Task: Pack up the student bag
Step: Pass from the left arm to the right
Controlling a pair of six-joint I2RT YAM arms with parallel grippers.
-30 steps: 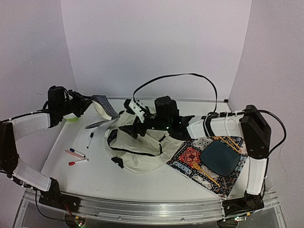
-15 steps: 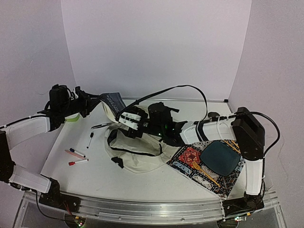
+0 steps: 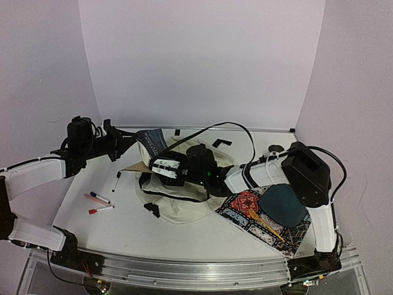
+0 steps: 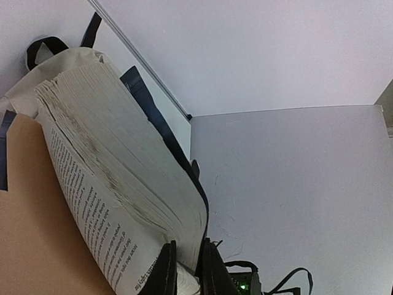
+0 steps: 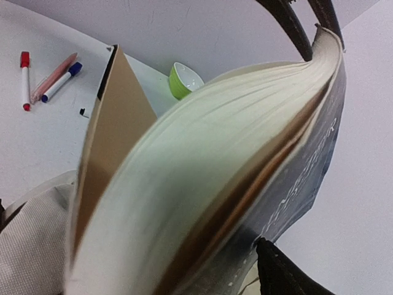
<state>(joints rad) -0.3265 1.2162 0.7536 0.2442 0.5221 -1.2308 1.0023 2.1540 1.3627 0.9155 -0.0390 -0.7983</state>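
Observation:
The cream student bag (image 3: 178, 198) lies in the middle of the table, with black straps; its edge also shows in the left wrist view (image 4: 77, 58). My left gripper (image 3: 130, 144) is shut on a thick book (image 3: 150, 141) with a dark cover and holds it open-fanned above the bag's left rim. In the left wrist view the fingers (image 4: 164, 270) pinch the pages (image 4: 104, 153). My right gripper (image 3: 155, 165) is over the bag, against the book. The book (image 5: 202, 166) fills the right wrist view; only one finger (image 5: 279, 270) shows, touching the dark cover.
Three markers (image 3: 98, 203) and a black pen (image 3: 116, 181) lie left of the bag. A green bowl (image 5: 186, 78) stands beyond the book. A patterned placemat (image 3: 245, 206) with a dark teal plate (image 3: 282, 204) and a yellow fork (image 3: 264, 222) lies at the right.
My left gripper has carried the book rightward and lower toward the bag. My right gripper has moved left across the bag up to the book.

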